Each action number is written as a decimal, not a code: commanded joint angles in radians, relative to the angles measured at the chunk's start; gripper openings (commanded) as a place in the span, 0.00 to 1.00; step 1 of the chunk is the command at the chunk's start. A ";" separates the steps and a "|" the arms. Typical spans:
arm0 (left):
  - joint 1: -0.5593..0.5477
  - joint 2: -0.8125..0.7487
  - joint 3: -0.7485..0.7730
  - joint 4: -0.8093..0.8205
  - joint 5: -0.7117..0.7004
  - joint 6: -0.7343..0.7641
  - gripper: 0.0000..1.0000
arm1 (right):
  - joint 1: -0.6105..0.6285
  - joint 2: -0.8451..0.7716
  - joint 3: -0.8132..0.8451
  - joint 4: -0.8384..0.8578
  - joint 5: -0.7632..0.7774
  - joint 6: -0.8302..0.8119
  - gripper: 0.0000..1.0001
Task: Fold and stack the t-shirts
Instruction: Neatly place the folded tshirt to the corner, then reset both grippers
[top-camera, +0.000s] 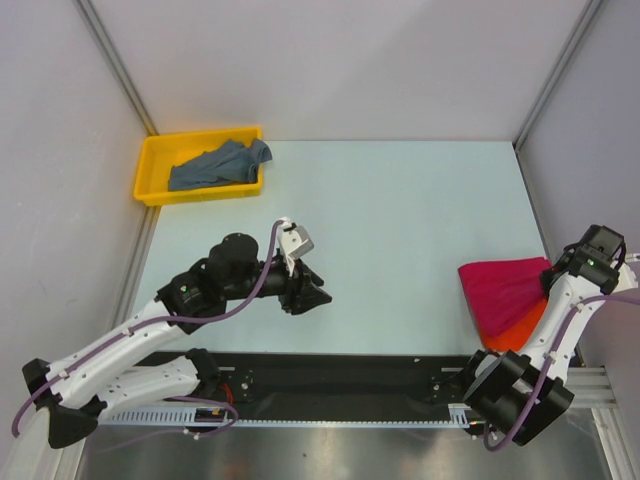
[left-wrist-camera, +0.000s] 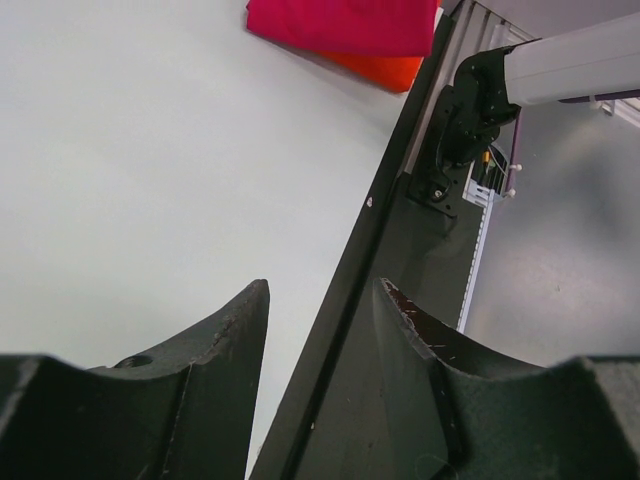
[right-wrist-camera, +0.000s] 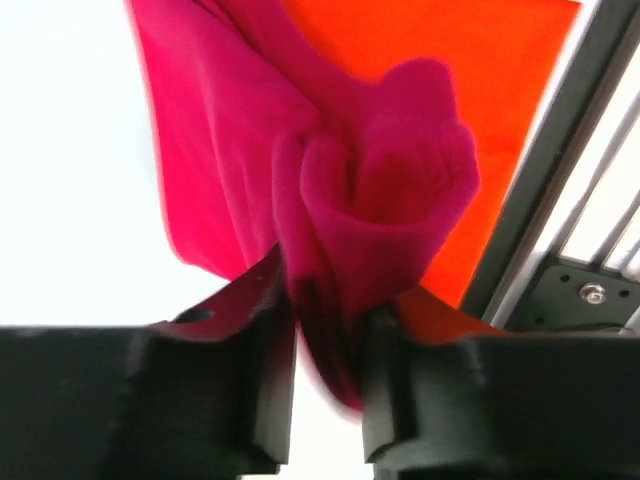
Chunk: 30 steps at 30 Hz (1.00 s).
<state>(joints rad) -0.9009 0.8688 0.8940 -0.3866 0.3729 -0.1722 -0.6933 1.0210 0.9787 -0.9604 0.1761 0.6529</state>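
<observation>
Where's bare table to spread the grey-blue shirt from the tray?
Free: the wide table middle between yellow tray, left gripper and crimson-pink shirt, plus the far right corner. Crowded: near right edge, where the right gripper pinches that shirt over the orange-red shirt.

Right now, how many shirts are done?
One looks done: the orange-red shirt lies flat at the bottom. The right gripper pinches the crimson-pink shirt, bunched on top of it. The grey-blue shirt lies crumpled in the yellow tray, and the left gripper is open, empty.
</observation>
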 joint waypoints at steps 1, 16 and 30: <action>-0.001 -0.021 -0.010 0.008 0.021 0.014 0.52 | -0.025 -0.021 -0.014 -0.024 0.022 -0.028 0.32; -0.001 -0.053 -0.027 -0.006 -0.002 0.007 0.52 | -0.019 -0.070 0.089 -0.114 0.025 -0.157 0.77; 0.071 -0.249 -0.255 0.038 -0.112 -0.245 0.73 | 0.908 -0.139 -0.076 0.179 -0.097 0.146 1.00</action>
<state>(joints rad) -0.8433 0.6987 0.7128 -0.3916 0.3157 -0.2913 0.0494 0.9215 0.9451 -0.8616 0.0910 0.6708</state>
